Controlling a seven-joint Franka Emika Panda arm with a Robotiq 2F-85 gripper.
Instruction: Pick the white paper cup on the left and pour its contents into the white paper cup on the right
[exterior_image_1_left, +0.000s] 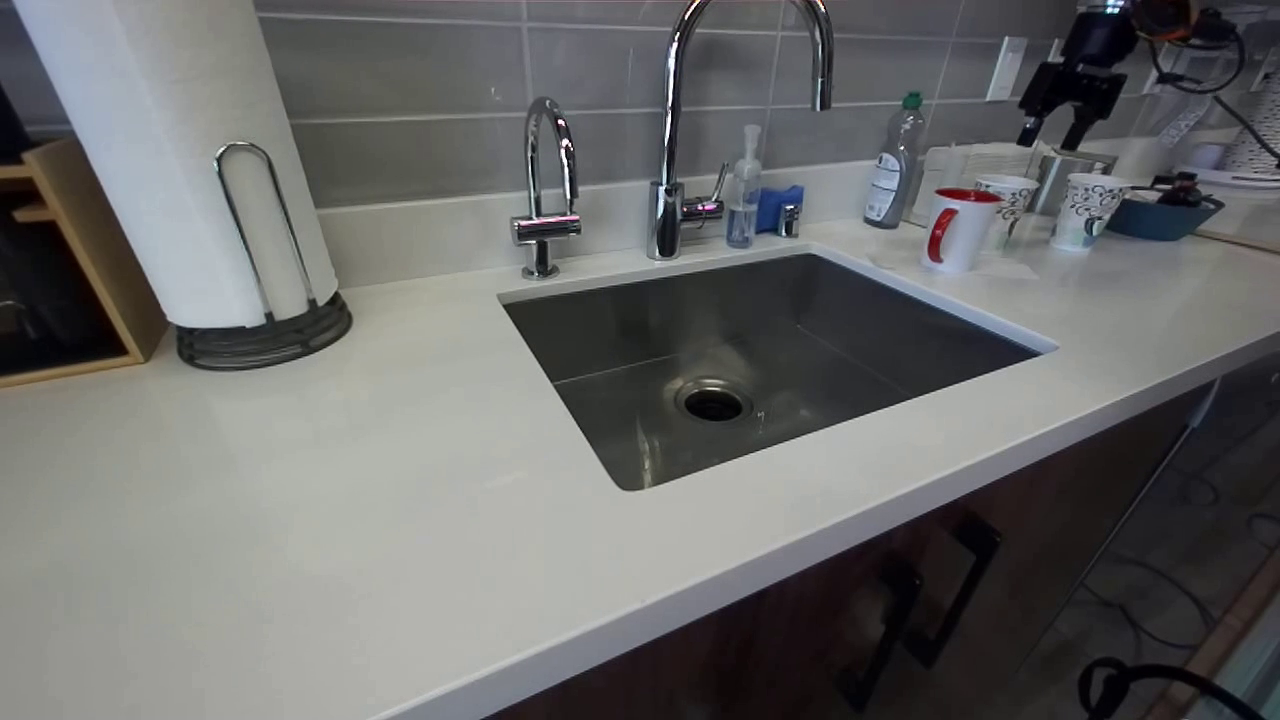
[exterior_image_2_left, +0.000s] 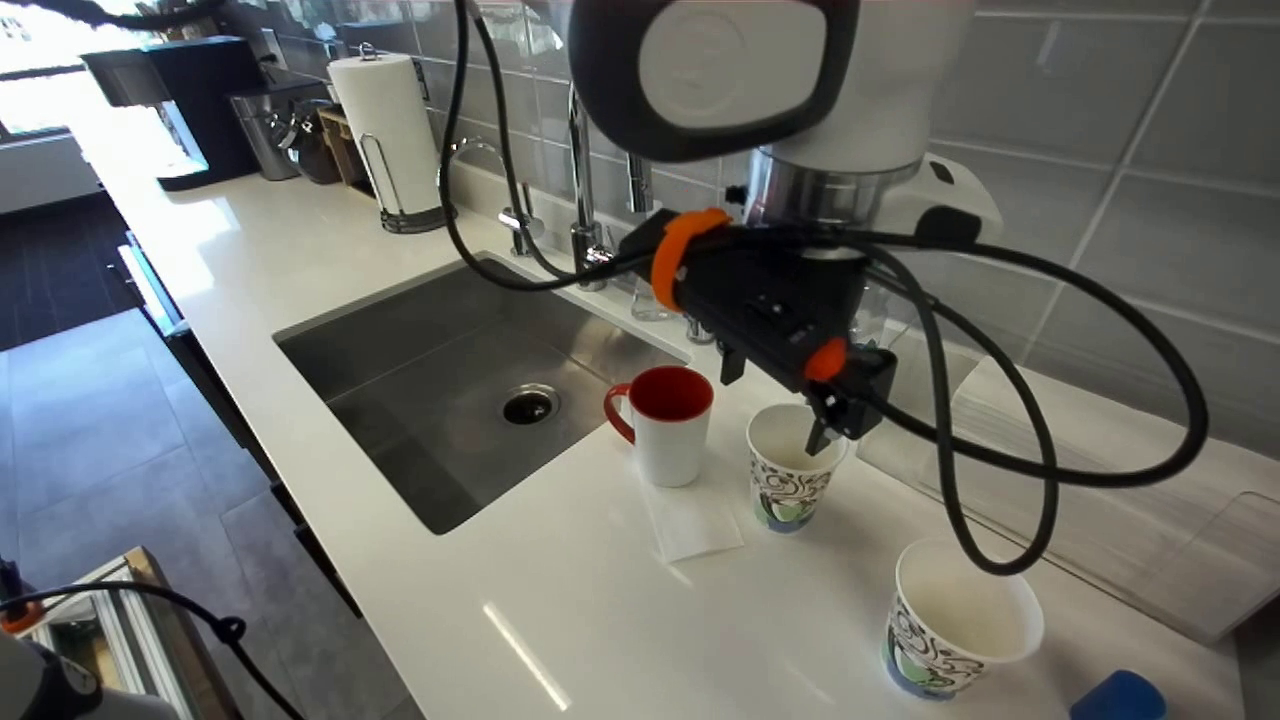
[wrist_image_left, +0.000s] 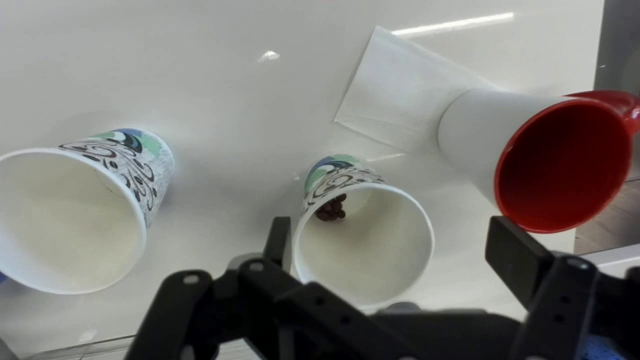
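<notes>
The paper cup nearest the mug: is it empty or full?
Not empty, but far from full: in the wrist view, small brown pieces lie at the bottom of that paper cup.

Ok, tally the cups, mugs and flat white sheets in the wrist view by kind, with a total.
Patterned paper cups: 2
Red-and-white mug: 1
Flat white sheet: 1
Total: 4
</notes>
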